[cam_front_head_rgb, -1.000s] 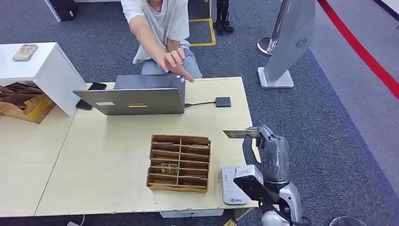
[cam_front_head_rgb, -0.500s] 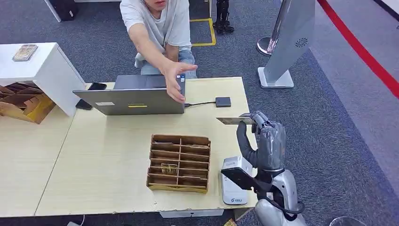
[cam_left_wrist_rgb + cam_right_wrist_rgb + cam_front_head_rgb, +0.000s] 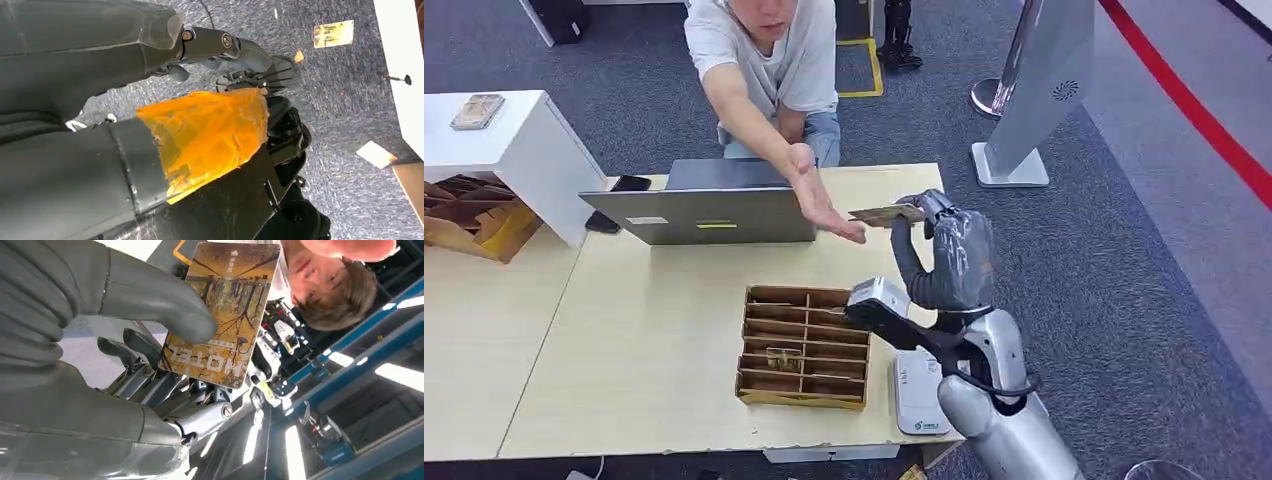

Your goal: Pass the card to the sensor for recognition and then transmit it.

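Grey laptop (image 3: 714, 203) at the left rear of the pale wooden table (image 3: 624, 330), brown cardboard divider tray (image 3: 805, 346) mid-table, white card sensor (image 3: 920, 394) by the near edge. Person's hand (image 3: 824, 212) reaches palm-up over the table, fingertips just beside the hotel card (image 3: 886, 214). Right hand (image 3: 951, 255) pinches that card between thumb and fingers, held raised. Left hand (image 3: 150, 145): open and empty.

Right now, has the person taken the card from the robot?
No, the right hand grips the card, close to the person's open hand.

Golden hotel card (image 3: 225, 310) is held raised, beside the person's open hand.
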`<action>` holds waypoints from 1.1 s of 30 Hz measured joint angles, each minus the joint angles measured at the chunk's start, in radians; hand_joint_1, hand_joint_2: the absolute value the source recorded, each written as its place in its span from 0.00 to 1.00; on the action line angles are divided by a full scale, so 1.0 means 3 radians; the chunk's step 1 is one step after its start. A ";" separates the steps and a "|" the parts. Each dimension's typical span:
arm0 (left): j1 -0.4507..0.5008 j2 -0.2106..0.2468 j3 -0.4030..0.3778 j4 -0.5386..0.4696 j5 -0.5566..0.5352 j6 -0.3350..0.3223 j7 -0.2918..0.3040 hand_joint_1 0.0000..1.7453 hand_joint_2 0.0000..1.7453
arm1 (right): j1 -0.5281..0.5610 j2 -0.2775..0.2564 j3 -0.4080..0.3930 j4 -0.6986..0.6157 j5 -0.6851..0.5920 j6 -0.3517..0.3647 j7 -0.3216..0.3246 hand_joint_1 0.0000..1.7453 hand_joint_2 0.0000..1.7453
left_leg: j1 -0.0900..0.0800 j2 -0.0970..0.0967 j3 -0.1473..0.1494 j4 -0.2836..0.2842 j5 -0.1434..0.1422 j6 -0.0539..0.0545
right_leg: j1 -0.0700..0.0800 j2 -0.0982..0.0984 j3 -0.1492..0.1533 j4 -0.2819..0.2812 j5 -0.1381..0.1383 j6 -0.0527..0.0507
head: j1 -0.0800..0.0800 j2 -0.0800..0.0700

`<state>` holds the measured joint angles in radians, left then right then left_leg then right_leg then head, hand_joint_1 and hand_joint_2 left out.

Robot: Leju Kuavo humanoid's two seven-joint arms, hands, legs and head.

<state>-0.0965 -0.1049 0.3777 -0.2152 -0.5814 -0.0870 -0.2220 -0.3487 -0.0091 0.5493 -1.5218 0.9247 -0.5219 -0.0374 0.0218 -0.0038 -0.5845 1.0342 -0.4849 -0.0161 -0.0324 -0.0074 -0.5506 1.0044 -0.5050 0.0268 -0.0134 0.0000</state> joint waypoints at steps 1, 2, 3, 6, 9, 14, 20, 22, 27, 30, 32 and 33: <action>0.0000 0.0000 -0.0012 0.0000 -0.0005 0.0000 0.0000 0.00 0.00 | -0.0039 0.0010 0.0012 0.0035 0.0000 0.0013 0.0014 1.00 1.00 | 0.0000 0.0000 0.0000 0.0000 0.0000 0.0000 | 0.0000 0.0000 0.0000 0.0000 0.0000 0.0000 | 0.0000 0.0000; 0.0000 0.0001 -0.0026 0.0000 -0.0008 0.0000 0.0000 0.00 0.00 | -0.0088 0.0024 0.0024 0.0084 0.0000 0.0046 0.0029 1.00 1.00 | 0.0000 0.0001 0.0001 0.0000 0.0000 0.0000 | 0.0000 0.0002 0.0000 0.0000 0.0000 0.0000 | 0.0000 0.0000; -0.0002 0.0001 -0.0032 0.0000 -0.0009 -0.0001 0.0000 0.00 0.00 | -0.0121 0.0033 0.0038 0.0119 0.0000 0.0069 0.0043 1.00 1.00 | 0.0000 0.0000 0.0000 0.0000 0.0000 0.0000 | 0.0000 0.0002 0.0000 0.0000 0.0000 0.0000 | 0.0000 0.0000; -0.0004 0.0003 -0.0034 0.0000 -0.0018 -0.0004 -0.0001 0.00 0.00 | -0.0208 0.0069 0.0088 0.0208 -0.0003 0.0153 0.0089 1.00 1.00 | 0.0000 0.0000 0.0000 0.0000 0.0000 0.0000 | 0.0000 0.0001 -0.0001 0.0000 0.0000 0.0000 | 0.0000 0.0000; -0.0005 0.0006 -0.0037 0.0000 -0.0017 -0.0004 -0.0001 0.00 0.00 | -0.0272 0.0099 0.0126 0.0271 -0.0009 0.0177 0.0099 1.00 1.00 | 0.0000 0.0000 0.0000 0.0000 0.0000 0.0000 | 0.0000 0.0001 -0.0001 0.0000 0.0000 0.0000 | 0.0000 0.0000; -0.0005 0.0013 -0.0038 0.0000 -0.0017 -0.0008 -0.0001 0.00 0.00 | -0.0312 0.0123 0.0155 0.0321 -0.0013 0.0183 0.0102 1.00 1.00 | 0.0000 0.0000 0.0000 0.0000 0.0000 0.0000 | 0.0000 0.0001 -0.0001 0.0000 0.0000 0.0000 | 0.0000 0.0000; -0.0004 0.0015 -0.0037 0.0000 0.0017 -0.0018 -0.0001 0.00 0.00 | -0.0333 0.0167 0.0223 0.0387 -0.0297 0.0323 0.0089 0.00 1.00 | 0.0000 0.0000 0.0000 0.0000 0.0000 0.0000 | 0.0000 0.0001 -0.0001 0.0000 0.0000 0.0000 | 0.0000 0.0000; -0.0004 0.0015 -0.0037 0.0000 0.0033 -0.0008 -0.0001 0.00 0.00 | -0.0332 0.0172 0.0253 0.0400 -0.0449 0.0360 0.0045 0.00 1.00 | 0.0000 0.0000 0.0000 0.0000 0.0000 0.0000 | 0.0000 0.0001 -0.0001 0.0000 0.0000 0.0000 | 0.0000 0.0000; -0.0002 0.0017 -0.0037 0.0000 0.0062 0.0003 -0.0001 0.00 0.00 | -0.0332 0.0191 0.0300 0.0415 -0.0624 0.0404 -0.0005 0.00 0.00 | 0.0000 0.0000 0.0000 0.0000 0.0000 0.0000 | 0.0000 0.0001 -0.0001 0.0000 0.0000 0.0000 | -0.0001 0.0000; -0.0001 0.0017 -0.0036 0.0000 0.0081 0.0022 -0.0001 0.00 0.00 | -0.0331 0.0191 0.0327 0.0415 -0.0693 0.0401 -0.0065 0.00 0.00 | 0.0000 0.0000 0.0000 0.0000 0.0000 0.0000 | 0.0000 0.0001 -0.0001 0.0000 0.0000 0.0000 | 0.0000 0.0000; -0.0001 0.0017 -0.0036 0.0000 0.0092 0.0033 -0.0001 0.00 0.00 | -0.0324 0.0191 0.0329 0.0413 -0.0729 0.0392 -0.0109 0.00 0.00 | 0.0000 0.0000 0.0000 0.0000 0.0000 0.0000 | 0.0000 0.0001 -0.0001 0.0000 0.0000 0.0000 | 0.0000 0.0000; 0.0001 0.0017 -0.0036 0.0000 0.0099 0.0038 -0.0001 0.00 0.00 | -0.0317 0.0191 0.0331 0.0410 -0.0747 0.0389 -0.0125 0.00 0.00 | 0.0000 0.0000 0.0000 0.0000 0.0000 0.0000 | 0.0000 0.0001 -0.0001 0.0000 0.0000 0.0000 | 0.0000 0.0000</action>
<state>-0.0962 -0.0999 0.3670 -0.2152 -0.5516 -0.0756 -0.2224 -0.4438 0.0481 0.6485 -1.3989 0.7007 -0.4051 -0.0748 0.0218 -0.0039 -0.5844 1.0342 -0.4850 -0.0161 -0.0324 -0.0071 -0.5510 1.0044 -0.5050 0.0268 -0.0134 0.0000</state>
